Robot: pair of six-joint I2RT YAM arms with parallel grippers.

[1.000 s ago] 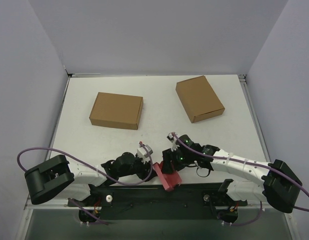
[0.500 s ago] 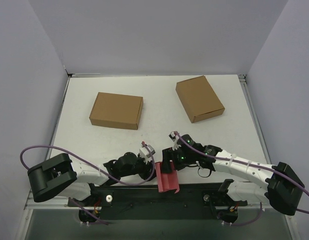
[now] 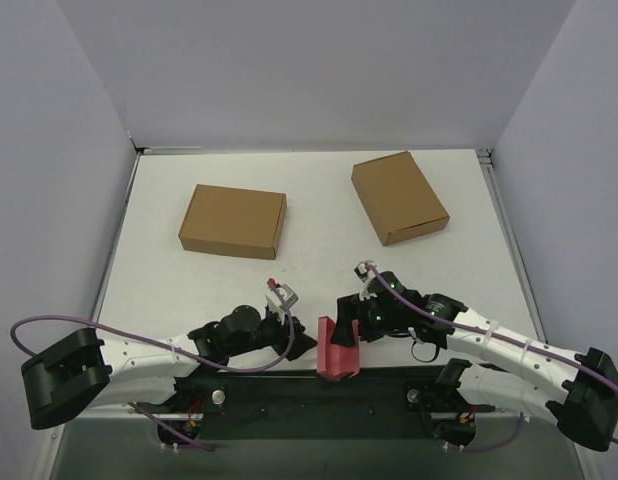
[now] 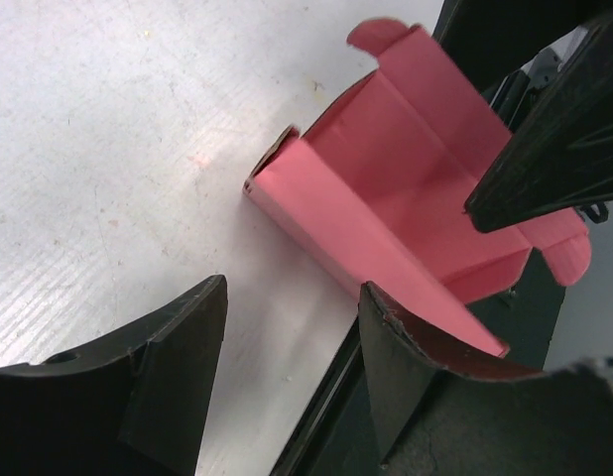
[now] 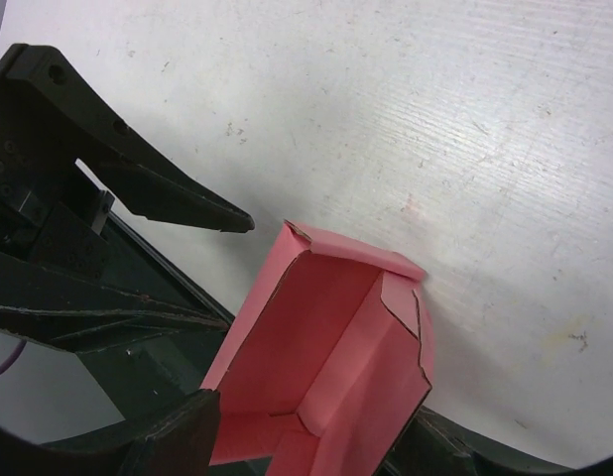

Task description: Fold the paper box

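Pink paper box [image 3: 338, 347]: half formed, open side up, two walls raised and the rounded tabs loose. Sits at the near edge of the table [image 3: 319, 275], just ahead of the left gripper [image 4: 292, 347] and with its right wall between the fingers of the right gripper [image 5: 306, 431]. Appears to hang partly over the black rail [image 3: 319, 385] below both grippers.

Left gripper: fingers apart, nothing between them. Right gripper: a finger on either side of the box's right wall, but impossible to say whether pressing on it or merely flanking it.

Likely trouble:
- Crushing or creasing the thin card off its fold lines, from too hard a squeeze across unsupported walls.
- Pushing the box off the edge onto the rail, from a nudge toward the arm bases.
- Knocking the two grippers together, being so near one another around so small a thing.
- Springing back open, with no tab tucked in.

Hard to make out: underside of the box; the flap behind the right finger in the left wrist view; right fingertips cut off at the frame bottom. Well beyond both grippers, two brown boxes [image 3: 233, 221], untouched.
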